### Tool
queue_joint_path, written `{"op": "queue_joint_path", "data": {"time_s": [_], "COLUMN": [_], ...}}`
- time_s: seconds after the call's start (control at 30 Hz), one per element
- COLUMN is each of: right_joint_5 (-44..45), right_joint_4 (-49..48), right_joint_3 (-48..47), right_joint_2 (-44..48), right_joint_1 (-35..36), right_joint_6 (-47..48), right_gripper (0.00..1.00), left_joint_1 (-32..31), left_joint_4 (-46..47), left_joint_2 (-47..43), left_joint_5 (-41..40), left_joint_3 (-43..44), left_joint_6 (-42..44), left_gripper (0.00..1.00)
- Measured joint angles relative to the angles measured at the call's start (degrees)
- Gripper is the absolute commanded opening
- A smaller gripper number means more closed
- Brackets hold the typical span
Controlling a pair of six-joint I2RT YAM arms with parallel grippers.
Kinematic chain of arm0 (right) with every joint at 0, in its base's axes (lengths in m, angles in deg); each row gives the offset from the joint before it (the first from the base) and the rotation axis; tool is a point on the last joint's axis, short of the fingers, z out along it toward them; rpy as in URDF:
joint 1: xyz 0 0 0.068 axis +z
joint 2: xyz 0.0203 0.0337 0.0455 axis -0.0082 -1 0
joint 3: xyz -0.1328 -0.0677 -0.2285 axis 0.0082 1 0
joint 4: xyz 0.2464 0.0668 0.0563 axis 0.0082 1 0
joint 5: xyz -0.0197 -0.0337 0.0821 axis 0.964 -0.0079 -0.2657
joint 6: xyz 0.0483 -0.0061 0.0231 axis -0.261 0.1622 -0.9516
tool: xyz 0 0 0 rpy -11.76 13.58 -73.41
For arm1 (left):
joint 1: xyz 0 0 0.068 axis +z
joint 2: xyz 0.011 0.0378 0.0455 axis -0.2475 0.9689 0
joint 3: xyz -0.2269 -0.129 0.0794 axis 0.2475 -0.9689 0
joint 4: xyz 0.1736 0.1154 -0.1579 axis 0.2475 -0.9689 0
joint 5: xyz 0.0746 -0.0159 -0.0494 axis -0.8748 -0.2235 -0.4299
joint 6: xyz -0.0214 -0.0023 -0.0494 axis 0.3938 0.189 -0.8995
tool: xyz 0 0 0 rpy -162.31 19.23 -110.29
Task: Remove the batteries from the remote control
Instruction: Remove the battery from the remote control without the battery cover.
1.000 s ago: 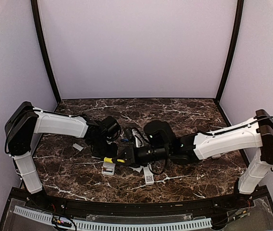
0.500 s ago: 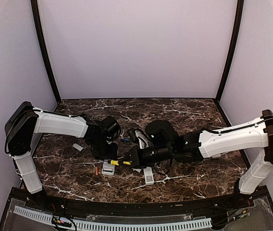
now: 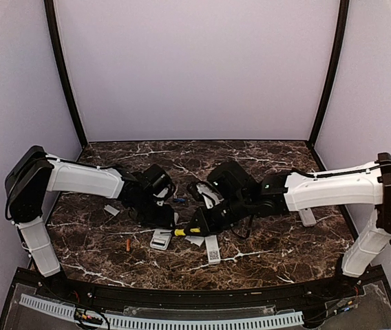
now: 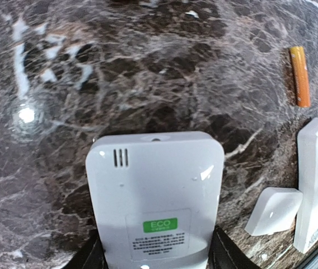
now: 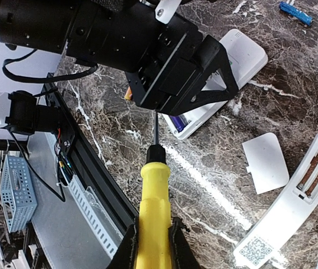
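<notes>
Batteries are lying loose on the marble table (image 3: 285, 234): an orange one (image 4: 300, 75) near the front, a blue one (image 5: 295, 14) farther back, while a bluish cell (image 5: 179, 121) seems to be sitting inside the white remote (image 4: 156, 196). The left gripper (image 3: 158, 223) is pinching that remote by its sides. The right gripper (image 5: 153, 246) is squeezing the yellow-handled screwdriver (image 5: 154, 207), whose shaft is pointing at the remote's open compartment.

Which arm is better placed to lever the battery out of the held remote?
Right. The right end effector grips the yellow-handled screwdriver, tip close to the remote where a blue battery shows; the left end effector is busy clamping that remote.
</notes>
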Motion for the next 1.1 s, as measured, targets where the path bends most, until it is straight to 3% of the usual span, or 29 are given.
{"op": "queue_joint_path", "data": {"time_s": [0.43, 1.1], "right_joint_5": [-1.3, -3.8], "right_joint_4": [2.2, 5.9], "right_joint_3": [-3.0, -7.3], "right_joint_2": [-5.9, -11.4], "right_joint_1": [-0.2, -1.3], "right_joint_6": [5.8, 8.4], "right_gripper": [0.00, 0.00], "left_joint_1": [0.0, -0.1], "left_joint_4": [2.0, 1.7], "left_joint_2": [0.1, 0.1], "left_joint_5": [5.3, 6.2], "left_joint_3": [-0.5, -0.5], "left_joint_6": [10.4, 15.2], "left_gripper": [0.28, 0.28]}}
